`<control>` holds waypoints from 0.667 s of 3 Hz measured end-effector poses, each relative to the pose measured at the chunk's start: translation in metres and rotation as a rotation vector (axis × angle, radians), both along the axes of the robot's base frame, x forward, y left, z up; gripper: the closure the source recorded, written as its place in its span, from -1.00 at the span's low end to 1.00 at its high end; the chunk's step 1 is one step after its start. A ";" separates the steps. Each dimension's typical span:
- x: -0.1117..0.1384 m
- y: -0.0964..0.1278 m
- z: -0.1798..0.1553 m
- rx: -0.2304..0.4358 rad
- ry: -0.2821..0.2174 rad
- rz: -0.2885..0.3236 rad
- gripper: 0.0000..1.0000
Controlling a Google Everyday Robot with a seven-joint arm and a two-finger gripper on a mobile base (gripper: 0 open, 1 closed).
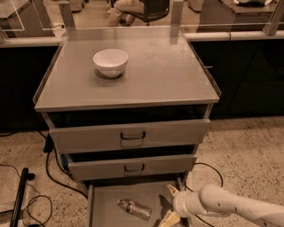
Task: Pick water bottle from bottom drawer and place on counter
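The water bottle [134, 209] lies on its side on the floor of the open bottom drawer [104, 201], cap toward the left. My gripper [171, 205] reaches in from the lower right over the drawer's right part, a little to the right of the bottle and apart from it. Its pale fingers [172, 190] are spread open with nothing between them. The counter [164, 75] is the grey cabinet top above, with a white bowl [110, 62] on its left part.
Two grey drawers with dark loop handles [132, 135] stand partly pulled out above the bottom drawer. Black cables [53, 175] and a dark pole [18, 197] lie on the speckled floor at the left. A pale ledge with upright posts [177, 13] runs behind the counter.
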State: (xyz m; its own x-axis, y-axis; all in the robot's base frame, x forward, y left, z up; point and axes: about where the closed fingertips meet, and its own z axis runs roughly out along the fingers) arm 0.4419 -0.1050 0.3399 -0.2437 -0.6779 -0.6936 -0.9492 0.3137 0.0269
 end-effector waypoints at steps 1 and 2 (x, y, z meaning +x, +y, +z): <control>0.001 0.008 -0.013 -0.005 0.010 0.000 -1.00; 0.005 0.028 -0.053 -0.018 0.035 -0.009 -1.00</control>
